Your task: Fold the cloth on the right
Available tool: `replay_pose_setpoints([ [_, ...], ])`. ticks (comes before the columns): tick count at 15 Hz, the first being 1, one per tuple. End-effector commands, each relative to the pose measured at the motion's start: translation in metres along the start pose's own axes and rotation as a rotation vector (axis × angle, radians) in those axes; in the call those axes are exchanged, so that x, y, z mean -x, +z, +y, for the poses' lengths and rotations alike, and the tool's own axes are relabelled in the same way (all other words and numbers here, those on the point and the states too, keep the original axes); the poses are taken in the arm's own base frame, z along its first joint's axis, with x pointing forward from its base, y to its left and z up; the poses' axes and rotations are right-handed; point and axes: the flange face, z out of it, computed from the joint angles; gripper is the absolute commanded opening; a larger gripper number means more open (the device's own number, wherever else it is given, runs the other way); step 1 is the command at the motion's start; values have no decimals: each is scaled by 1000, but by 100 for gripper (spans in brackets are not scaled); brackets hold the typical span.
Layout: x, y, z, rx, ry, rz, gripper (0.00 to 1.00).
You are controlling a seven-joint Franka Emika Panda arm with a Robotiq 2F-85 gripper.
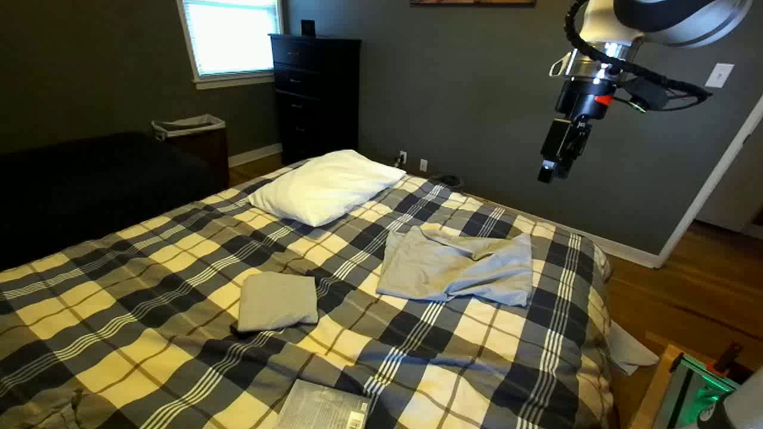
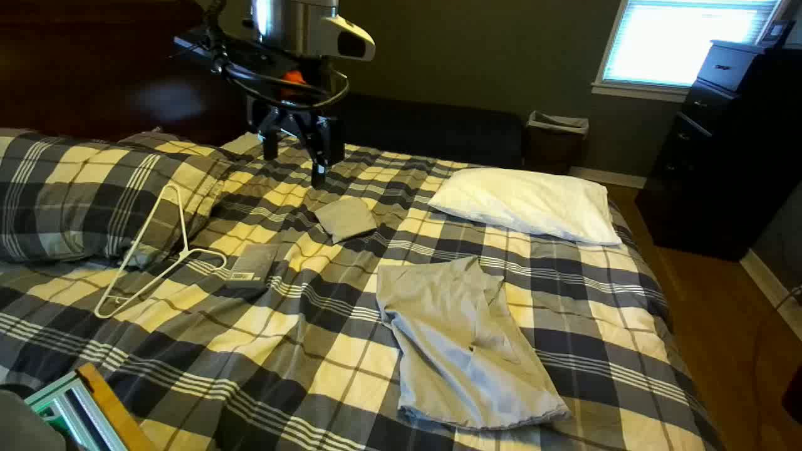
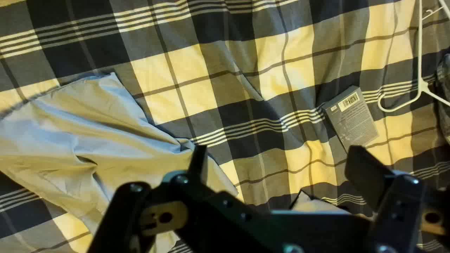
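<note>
The cloth, a pale grey-beige rumpled sheet, lies spread on the bed in both exterior views (image 1: 456,271) (image 2: 460,347). It also fills the left of the wrist view (image 3: 63,147), partly covered by a finger. Creases run across it, and one edge looks turned up. My gripper (image 1: 554,171) hangs in the air well above the bed, apart from the cloth. In an exterior view the gripper (image 2: 294,164) shows its two fingers spread. In the wrist view the gripper (image 3: 279,158) is open, with nothing between its fingers.
A small folded square cloth (image 1: 279,301) lies beside the cloth. A plump white pillow (image 2: 526,203), a flat grey package (image 3: 351,119) and a white hanger (image 2: 183,254) lie on the plaid bed (image 1: 197,280). A dark dresser (image 1: 319,95) stands beyond.
</note>
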Motion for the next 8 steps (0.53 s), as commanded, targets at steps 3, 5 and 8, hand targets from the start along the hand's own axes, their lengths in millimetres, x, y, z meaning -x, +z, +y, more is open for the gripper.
replay_pose_setpoints([
  [3, 0, -1, 0, 0, 0, -1, 100],
  [5, 1, 1, 3, -4, 5, -1, 100],
  [8, 11, 16, 27, -23, 31, 10, 100],
])
